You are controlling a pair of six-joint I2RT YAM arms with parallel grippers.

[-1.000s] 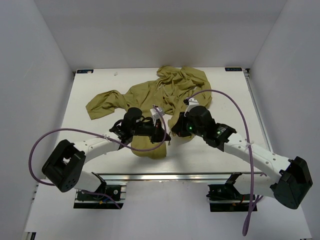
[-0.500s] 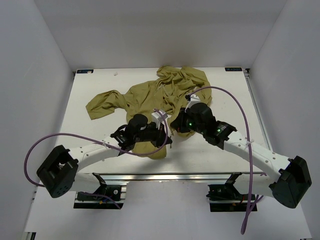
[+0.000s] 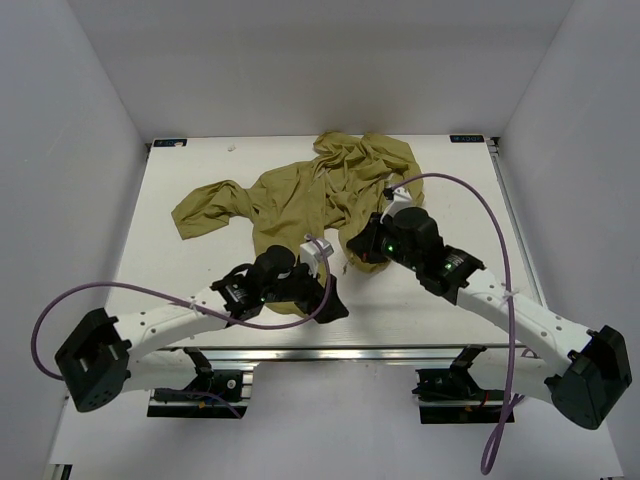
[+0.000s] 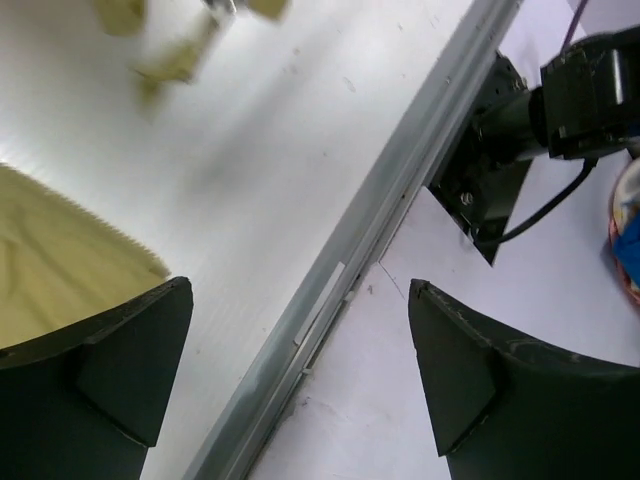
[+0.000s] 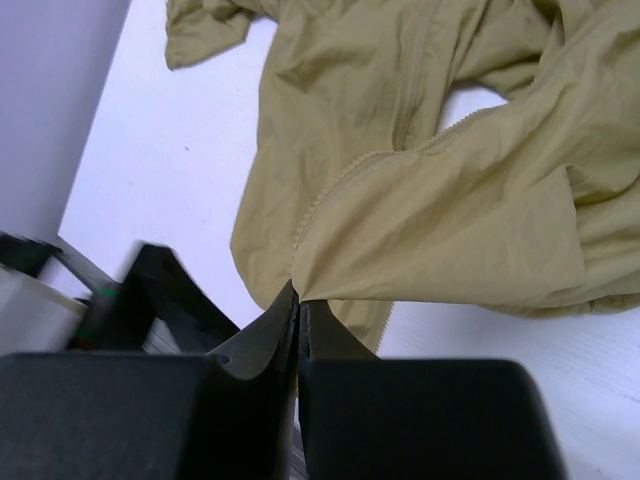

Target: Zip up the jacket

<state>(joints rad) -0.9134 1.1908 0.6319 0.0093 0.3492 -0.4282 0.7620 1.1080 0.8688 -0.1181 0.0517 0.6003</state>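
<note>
The olive-green jacket lies crumpled across the back middle of the white table, one sleeve stretched to the left. My right gripper is shut on a corner of the jacket's front edge, pinched at the fingertips. Zipper teeth run up that edge from the grip. My left gripper hangs open near the table's front edge, holding nothing. In the left wrist view the left gripper spans the table's edge, with a toothed jacket edge off to the left of it.
An aluminium rail runs along the table's near edge. A black arm mount sits below the rail. White walls close in the table on three sides. Purple cables loop over both arms.
My left gripper has opened, let go of the jacket's lower edge and swung toward the near edge of the table. The right gripper keeps its grip and has risen slightly.
</note>
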